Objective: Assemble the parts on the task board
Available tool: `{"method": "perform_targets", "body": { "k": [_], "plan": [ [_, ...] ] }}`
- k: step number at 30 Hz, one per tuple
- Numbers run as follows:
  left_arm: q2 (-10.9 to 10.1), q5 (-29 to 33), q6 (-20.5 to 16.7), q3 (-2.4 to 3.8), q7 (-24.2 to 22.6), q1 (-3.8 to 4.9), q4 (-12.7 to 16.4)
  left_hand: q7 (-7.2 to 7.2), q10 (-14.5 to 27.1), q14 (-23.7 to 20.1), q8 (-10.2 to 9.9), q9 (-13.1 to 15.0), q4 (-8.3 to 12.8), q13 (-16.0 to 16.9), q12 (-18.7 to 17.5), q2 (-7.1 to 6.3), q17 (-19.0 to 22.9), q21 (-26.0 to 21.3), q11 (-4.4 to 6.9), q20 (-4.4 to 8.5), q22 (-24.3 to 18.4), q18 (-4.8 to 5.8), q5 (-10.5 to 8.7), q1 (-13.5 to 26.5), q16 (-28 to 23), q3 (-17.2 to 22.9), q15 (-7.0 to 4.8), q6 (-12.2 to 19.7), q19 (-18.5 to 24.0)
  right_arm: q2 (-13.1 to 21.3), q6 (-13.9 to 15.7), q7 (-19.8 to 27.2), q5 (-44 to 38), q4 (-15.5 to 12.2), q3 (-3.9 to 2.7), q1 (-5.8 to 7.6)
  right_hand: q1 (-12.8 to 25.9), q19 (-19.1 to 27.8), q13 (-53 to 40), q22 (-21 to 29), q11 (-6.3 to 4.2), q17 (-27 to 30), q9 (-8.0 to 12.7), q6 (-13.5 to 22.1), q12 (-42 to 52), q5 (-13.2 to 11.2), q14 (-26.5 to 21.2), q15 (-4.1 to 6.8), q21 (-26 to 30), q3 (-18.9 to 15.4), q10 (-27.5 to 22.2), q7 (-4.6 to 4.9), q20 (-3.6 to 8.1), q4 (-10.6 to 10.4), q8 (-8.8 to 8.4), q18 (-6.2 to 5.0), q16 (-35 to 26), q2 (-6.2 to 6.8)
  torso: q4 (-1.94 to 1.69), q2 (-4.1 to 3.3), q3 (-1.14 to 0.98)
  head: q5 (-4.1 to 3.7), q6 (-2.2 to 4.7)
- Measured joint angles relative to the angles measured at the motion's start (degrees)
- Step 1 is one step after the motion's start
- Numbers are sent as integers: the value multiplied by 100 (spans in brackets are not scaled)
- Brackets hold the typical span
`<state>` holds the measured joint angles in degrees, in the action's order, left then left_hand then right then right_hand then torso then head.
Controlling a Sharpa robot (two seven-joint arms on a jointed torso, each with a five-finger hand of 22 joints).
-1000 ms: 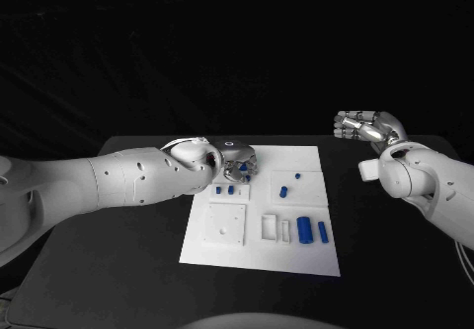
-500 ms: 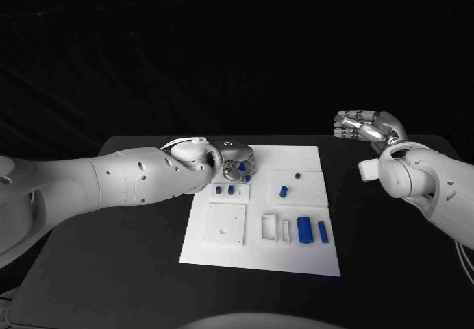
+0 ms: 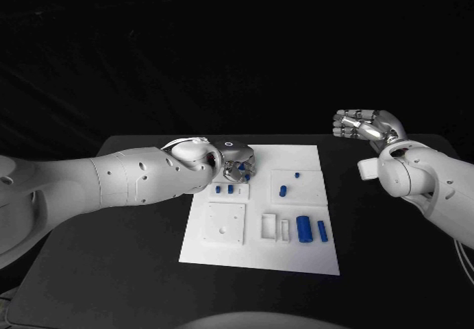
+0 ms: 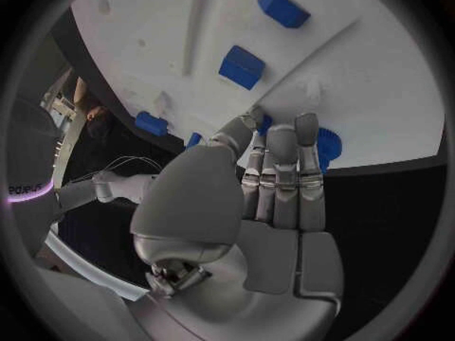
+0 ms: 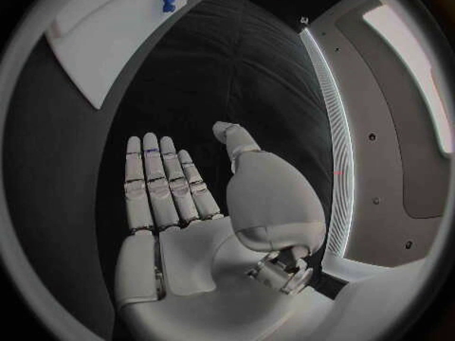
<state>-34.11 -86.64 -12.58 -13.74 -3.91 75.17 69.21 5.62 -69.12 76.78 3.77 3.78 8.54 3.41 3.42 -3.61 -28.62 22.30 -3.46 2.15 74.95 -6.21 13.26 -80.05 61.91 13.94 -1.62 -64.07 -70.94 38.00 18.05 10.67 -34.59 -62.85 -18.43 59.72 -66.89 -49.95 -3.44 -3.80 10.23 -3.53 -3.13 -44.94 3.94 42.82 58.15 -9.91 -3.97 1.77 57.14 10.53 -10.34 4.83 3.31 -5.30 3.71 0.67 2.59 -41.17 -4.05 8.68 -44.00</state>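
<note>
The white task board (image 3: 296, 255) lies in the middle of the black table. My left hand (image 3: 233, 162) is bent down over the board's far left corner. Its thumb and fingertips (image 4: 280, 138) close on a blue round part (image 4: 328, 144), seen under the hand as a blue spot (image 3: 240, 173). Two small blue parts (image 3: 224, 189) stand just in front of that hand. Two more (image 3: 283, 191) sit in the far right panel, and two long blue parts (image 3: 304, 229) lie at the front right. My right hand (image 3: 366, 126) hangs in the air beyond the board's right side, its fingers (image 5: 156, 182) spread and holding nothing.
A white raised plate with holes (image 3: 225, 223) and white slotted pieces (image 3: 268, 227) sit on the board's front half. Bare black table (image 3: 109, 274) surrounds the board. In the right wrist view the board's corner (image 5: 105, 30) lies far off.
My left hand has dipped slightly toward the board, and the blue part under its fingers sits about as high as before. The right arm has stayed still.
</note>
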Motion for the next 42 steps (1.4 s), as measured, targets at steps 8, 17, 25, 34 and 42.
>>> {"method": "perform_targets", "body": {
  "k": [8, 17, 25, 34, 42],
  "plan": [
    [2, 2, 9, -1, -3, -4, -1, 8, -232, 23, 0, 0, -38, -1, 0, 79, 0, 7, 45, 22, -1, 8, 0, -58, 19, -38, -23, -180, 20, 1, -5, -1, 0, -2, 0, 0, 0, 0, 0, 0, 0, 0, 0, 0, 0, 0, 0, 0, 0, 0, 0, 0, 0, 0, 0, 0, 0, 0, -1, 2, 1, -1, -2],
    [1, 3, 1, 1, 11, -5, -52, 11, -493, 120, 0, 0, 86, -7, -44, 293, -9, 205, 103, 94, -1, 90, -232, -257, 40, -121, -85, -339, 9, 1, -8, -2, 0, -1, 0, 0, 0, 0, 0, 0, 0, 0, 0, 0, 0, 0, 0, 0, 0, 0, 0, 0, 0, 0, 0, 0, 0, 0, 0, 4, 3, -6, 0],
    [-27, 3, -40, 1, 5, -8, -53, -20, -512, 163, 0, 0, 168, -8, -23, 304, -15, 342, 105, 114, -2, 41, -312, -254, 40, 135, -102, -388, 30, -2, -11, -2, 0, 1, 0, 0, 0, 0, 0, 0, 0, 0, 0, 0, 0, 0, 0, 0, 0, 0, 0, 0, 0, 0, 0, 0, 0, 0, 0, 3, 4, -7, 13],
    [-161, 28, -117, 59, 4, -21, 86, -20, -523, 165, 0, 1, 151, -8, -23, 338, -15, 342, 116, 113, -2, 36, -313, -219, 39, 151, -104, -389, 30, -4, -14, -2, 0, 2, 0, 0, 0, 0, 0, 0, 0, 0, 0, 0, 0, 0, 0, 0, 0, 0, 0, 0, 0, 0, 0, 0, 0, 0, -3, 3, 5, 8, 40],
    [-419, 179, -132, 324, 11, -13, 328, -21, -549, 186, 0, 0, 151, 1, -23, 313, -21, 342, 142, 134, -3, 40, -346, -184, 39, 152, -124, -430, 8, 4, -16, -1, 0, 2, 0, 0, 0, 0, 0, 0, 0, 0, 0, 0, 0, 0, 0, 0, 0, 0, 0, 0, 0, 0, 0, 0, 0, 0, -8, 7, 4, 25, 53]
  ]
}}
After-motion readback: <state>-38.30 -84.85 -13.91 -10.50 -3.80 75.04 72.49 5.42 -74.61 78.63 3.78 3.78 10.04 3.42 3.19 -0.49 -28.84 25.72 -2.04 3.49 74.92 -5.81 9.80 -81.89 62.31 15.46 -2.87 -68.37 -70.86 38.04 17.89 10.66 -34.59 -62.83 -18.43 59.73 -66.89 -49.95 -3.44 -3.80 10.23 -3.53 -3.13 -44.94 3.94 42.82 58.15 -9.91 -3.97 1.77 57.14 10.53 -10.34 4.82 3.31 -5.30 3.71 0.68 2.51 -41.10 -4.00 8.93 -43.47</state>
